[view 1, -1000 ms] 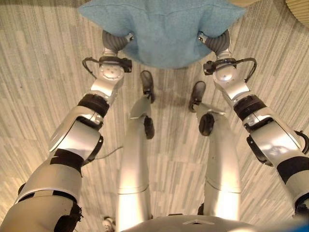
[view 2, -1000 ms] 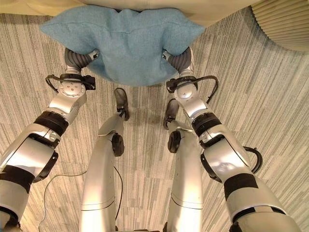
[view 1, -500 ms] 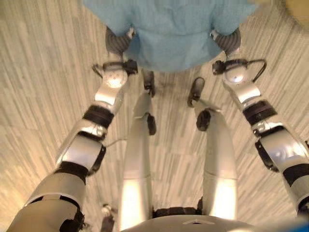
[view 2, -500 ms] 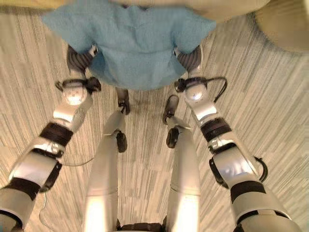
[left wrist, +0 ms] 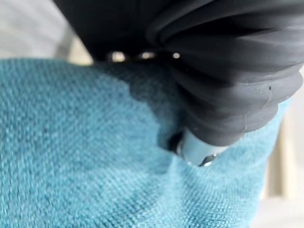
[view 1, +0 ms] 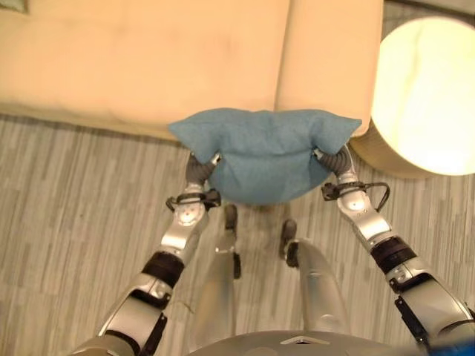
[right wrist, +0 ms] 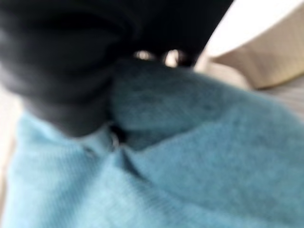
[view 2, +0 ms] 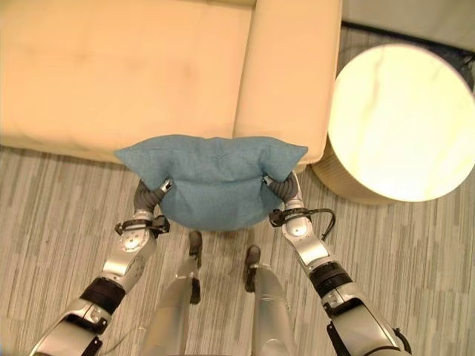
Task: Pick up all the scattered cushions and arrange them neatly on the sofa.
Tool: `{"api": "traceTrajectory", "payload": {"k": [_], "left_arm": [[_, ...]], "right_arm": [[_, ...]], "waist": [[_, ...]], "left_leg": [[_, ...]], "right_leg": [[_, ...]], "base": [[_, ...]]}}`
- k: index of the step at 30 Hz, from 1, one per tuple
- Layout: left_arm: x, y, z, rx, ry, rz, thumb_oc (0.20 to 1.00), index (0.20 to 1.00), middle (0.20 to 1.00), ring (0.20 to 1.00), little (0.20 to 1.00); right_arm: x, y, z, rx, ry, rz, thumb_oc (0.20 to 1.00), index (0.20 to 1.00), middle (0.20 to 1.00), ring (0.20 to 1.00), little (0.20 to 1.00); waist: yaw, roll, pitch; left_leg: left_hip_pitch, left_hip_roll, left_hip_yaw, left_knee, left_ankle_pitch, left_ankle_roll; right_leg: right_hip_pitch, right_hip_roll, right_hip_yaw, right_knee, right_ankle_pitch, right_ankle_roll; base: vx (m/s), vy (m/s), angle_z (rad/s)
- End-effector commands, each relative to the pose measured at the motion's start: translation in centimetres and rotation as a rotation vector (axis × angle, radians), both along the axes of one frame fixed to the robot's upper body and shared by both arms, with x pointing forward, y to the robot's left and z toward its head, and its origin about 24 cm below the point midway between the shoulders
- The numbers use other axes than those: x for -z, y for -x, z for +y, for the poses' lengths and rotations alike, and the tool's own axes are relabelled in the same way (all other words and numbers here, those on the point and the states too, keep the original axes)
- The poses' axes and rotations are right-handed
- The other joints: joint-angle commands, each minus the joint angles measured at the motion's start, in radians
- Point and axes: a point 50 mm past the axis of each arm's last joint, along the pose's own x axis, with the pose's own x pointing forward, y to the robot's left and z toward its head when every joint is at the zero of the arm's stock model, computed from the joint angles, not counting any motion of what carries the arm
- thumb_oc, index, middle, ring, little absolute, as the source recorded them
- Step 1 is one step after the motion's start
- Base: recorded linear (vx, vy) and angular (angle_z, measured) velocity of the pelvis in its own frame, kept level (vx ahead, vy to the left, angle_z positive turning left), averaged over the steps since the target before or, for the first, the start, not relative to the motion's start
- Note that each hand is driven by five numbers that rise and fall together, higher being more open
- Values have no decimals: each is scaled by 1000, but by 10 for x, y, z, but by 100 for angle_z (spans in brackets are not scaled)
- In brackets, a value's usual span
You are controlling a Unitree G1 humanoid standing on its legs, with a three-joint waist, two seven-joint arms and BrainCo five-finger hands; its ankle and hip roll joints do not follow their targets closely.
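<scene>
The blue cushion point(view 2: 211, 182) is held between the left hand point(view 2: 152, 194) and right hand point(view 2: 280, 188), fingers buried, grip unreadable, just before the sofa point(view 2: 111, 67). It should be kept level and carried well over the seat.

Silver-grey arms with black bands end in dark ribbed wrist covers, black cables looping beside them.

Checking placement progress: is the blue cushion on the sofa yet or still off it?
Off it. The blue cushion hangs between the left hand and right hand, over the floor at the sofa front edge.
</scene>
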Motion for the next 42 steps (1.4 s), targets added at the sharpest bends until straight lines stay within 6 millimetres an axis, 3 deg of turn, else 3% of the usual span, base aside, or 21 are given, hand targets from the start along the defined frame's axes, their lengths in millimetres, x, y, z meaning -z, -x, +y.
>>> {"api": "traceTrajectory", "payload": {"k": [1, 3, 4, 5, 8, 14, 15, 18, 20, 22, 23, 24, 25, 26, 29, 32, 35, 36, 40, 42], "left_arm": [[-40, -10, -30, 126, 56, -217, 200, 200, 200, 200, 200], [-30, -5, -30, 132, 52, -187, 200, 200, 200, 200, 200], [-21, 1, -27, 136, 55, -158, 200, 200, 200, 200, 200], [-14, 5, -24, 130, 54, -134, 200, 200, 200, 200, 200], [0, 15, -15, 117, 59, -79, 200, 200, 200, 200, 200], [24, 34, -3, 93, 59, 22, 200, 200, 200, 200, 200], [28, 40, 0, 88, 55, 41, 200, 200, 200, 200, 200], [33, 45, 7, 84, 27, 66, 200, 200, 200, 200, 200], [33, 44, 7, 97, 8, 73, 200, 200, 200, 200, 200], [36, 46, 7, 106, -5, 84, 200, 200, 200, 200, 200], [36, 46, 7, 106, -5, 84, 200, 200, 200, 200, 200], [36, 45, 7, 115, -18, 88, 200, 200, 200, 200, 200], [36, 45, 7, 115, -18, 88, 200, 200, 200, 200, 200], [35, 43, 4, 132, -18, 84, 200, 200, 200, 200, 200], [36, 42, 1, 148, -24, 87, 200, 200, 200, 200, 200], [37, 43, -3, 180, -33, 84, 200, 200, 200, 200, 200], [43, 46, -6, 201, -24, 111, 200, 200, 200, 200, 200], [47, 50, -7, 208, -24, 132, 200, 200, 200, 200, 200], [49, 50, -9, 210, -16, 143, 200, 200, 200, 200, 200], [50, 49, -9, 213, -29, 152, 200, 200, 200, 200, 200]], "right_arm": [[-33, 1, 22, -121, -32, -186, 200, 200, 200, 200, 200], [-26, 8, 15, -107, -25, -164, 200, 200, 200, 200, 200], [-18, 14, 7, -89, -5, -137, 200, 200, 200, 200, 200], [-14, 16, 4, -84, -5, -123, 200, 200, 200, 200, 200], [-7, 21, -1, -80, 1, -92, 200, 200, 200, 200, 200], [12, 31, -6, -75, 4, -7, 200, 200, 200, 200, 200], [15, 33, -7, -72, 12, 13, 200, 200, 200, 200, 200], [15, 34, -8, -77, 31, 16, 200, 200, 200, 200, 200], [15, 36, -10, -69, 23, 14, 200, 200, 200, 200, 200], [16, 37, -11, -70, 26, 14, 200, 200, 200, 200, 200], [16, 37, -11, -70, 26, 14, 200, 200, 200, 200, 200], [13, 37, -11, -79, 30, 4, 200, 200, 200, 200, 200], [13, 37, -11, -79, 31, 4, 200, 200, 200, 200, 200], [16, 39, -15, -74, 38, 19, 200, 200, 200, 200, 200], [20, 43, -20, -65, 33, 37, 200, 200, 200, 200, 200], [25, 48, -25, -57, 28, 54, 200, 200, 200, 200, 200], [32, 58, -38, -28, 44, 83, 200, 200, 200, 200, 200], [33, 62, -42, -24, 60, 91, 200, 200, 200, 200, 200], [35, 64, -45, -14, 55, 100, 200, 200, 200, 200, 200], [36, 64, -47, -6, 54, 107, 200, 200, 200, 200, 200]], "waist": [[-8, -10, -54], [-13, -13, -63], [-33, -14, -78], [-39, -17, -91], [-36, -22, -111], [-11, -49, -162], [0, -54, -167], [3, -49, -171], [-3, -50, -170], [-17, -47, -164], [-16, -47, -167], [-26, -53, -154], [-27, -52, -154], [-49, -59, -143], [-69, -68, -130], [-74, -84, -131], [-97, -83, -161], [-113, -86, -166], [-114, -97, -159], [-103, -102, -162]], "left_leg": [[65, 15, 44, 82, -100, -80], [89, 25, 97, 98, -96, -76], [133, 55, 227, 116, -112, -40], [167, 71, 288, 125, -141, -42], [225, 85, 354, 121, -159, -35], [337, 48, 338, 70, -205, -11], [354, 23, 329, 56, -201, 12], [393, 0, 303, 28, -220, 41], [417, -15, 274, 10, -224, 49], [430, -25, 237, 0, -226, 57], [427, -24, 238, -1, -224, 56], [441, -49, 187, -6, -233, 65], [442, -48, 185, -5, -235, 65], [464, -71, 146, -9, -243, 68], [484, -96, 90, -4, -260, 68], [495, -120, 42, 22, -289, 65], [506, -91, 75, 76, -330, 32], [471, -45, 133, 211, -315, 8], [385, 18, 208, 363, -285, 7], [341, 25, 233, 326, -302, 23]], "right_leg": [[180, 20, -18, -345, 156, 78], [246, 16, -51, -360, 145, 74], [300, 7, -91, -363, 138, 76], [340, 5, -96, -368, 117, 85], [395, 1, -113, -387, 117, 94], [516, -24, -128, -428, 139, 126], [515, -46, -128, -410, 175, 137], [499, -71, -68, -305, 177, 150], [480, -40, 15, -269, 173, 150], [435, 35, 140, -265, 153, 139], [432, 37, 142, -268, 157, 138], [359, 91, 222, -330, 192, 133], [360, 91, 220, -330, 191, 133], [305, 138, 277, -372, 222, 140], [286, 166, 310, -404, 246, 153], [322, 148, 316, -440, 263, 143], [369, 130, 279, -436, 246, 121], [411, 114, 246, -436, 233, 104], [462, 102, 214, -438, 204, 76], [486, 95, 207, -446, 189, 74]], "base": [[87, -81, 17], [95, -60, 44], [200, -39, 91], [188, -11, 109], [141, 55, 58], [150, 156, 27], [59, 223, 10], [107, 241, 9], [113, 130, 27], [95, 85, 37], [188, 50, 45], [149, 20, 38], [284, 19, 27], [143, -1, 34], [199, -28, 95], [210, -93, 93], [293, -163, 59], [243, -137, 78], [149, -104, 69], [183, -63, 37]]}}
